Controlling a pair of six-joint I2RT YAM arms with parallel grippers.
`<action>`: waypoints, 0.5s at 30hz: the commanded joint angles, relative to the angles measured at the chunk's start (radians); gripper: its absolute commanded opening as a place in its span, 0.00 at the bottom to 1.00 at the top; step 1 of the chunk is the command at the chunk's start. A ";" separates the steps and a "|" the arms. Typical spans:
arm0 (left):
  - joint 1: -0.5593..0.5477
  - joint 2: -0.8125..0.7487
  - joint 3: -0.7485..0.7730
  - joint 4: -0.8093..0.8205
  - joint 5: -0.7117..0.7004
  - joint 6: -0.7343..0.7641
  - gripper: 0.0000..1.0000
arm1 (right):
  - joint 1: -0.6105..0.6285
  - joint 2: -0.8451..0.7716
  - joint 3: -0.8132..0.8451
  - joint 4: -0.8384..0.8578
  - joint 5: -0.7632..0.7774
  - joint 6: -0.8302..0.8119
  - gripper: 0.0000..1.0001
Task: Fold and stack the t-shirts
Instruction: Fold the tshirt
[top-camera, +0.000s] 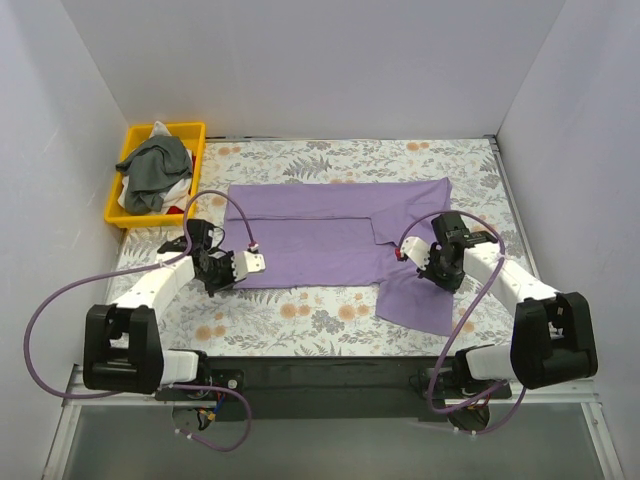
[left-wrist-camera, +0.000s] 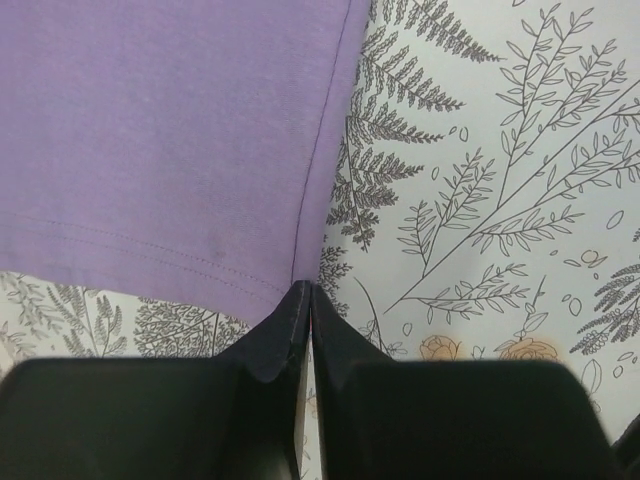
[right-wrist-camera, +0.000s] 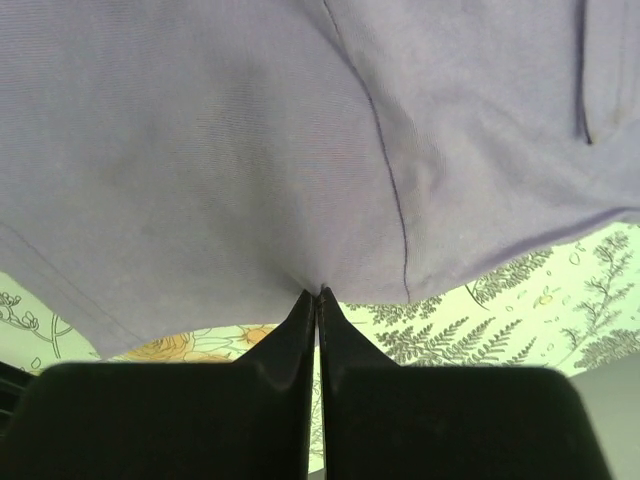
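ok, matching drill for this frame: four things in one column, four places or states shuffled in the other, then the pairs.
1. lilac-purple cloth t-shirt
2. dark grey-green cloth t-shirt
3. yellow plastic tray
4. left gripper

A. far-left corner of the table
B. just opening at the lilac shirt's near-left corner
C. heaped in the tray
D. laid out mid-table

Pairs: 1-D, 2-C, 3-A, 4-B
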 joint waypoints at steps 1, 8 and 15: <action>-0.004 -0.068 0.004 -0.048 0.013 0.012 0.05 | -0.001 -0.052 0.008 -0.044 -0.015 -0.013 0.01; -0.004 -0.034 0.064 -0.063 0.015 0.003 0.35 | -0.001 -0.030 0.025 -0.050 -0.031 -0.001 0.01; -0.014 0.030 0.067 -0.052 -0.053 0.017 0.42 | -0.001 -0.010 0.048 -0.052 -0.032 0.001 0.01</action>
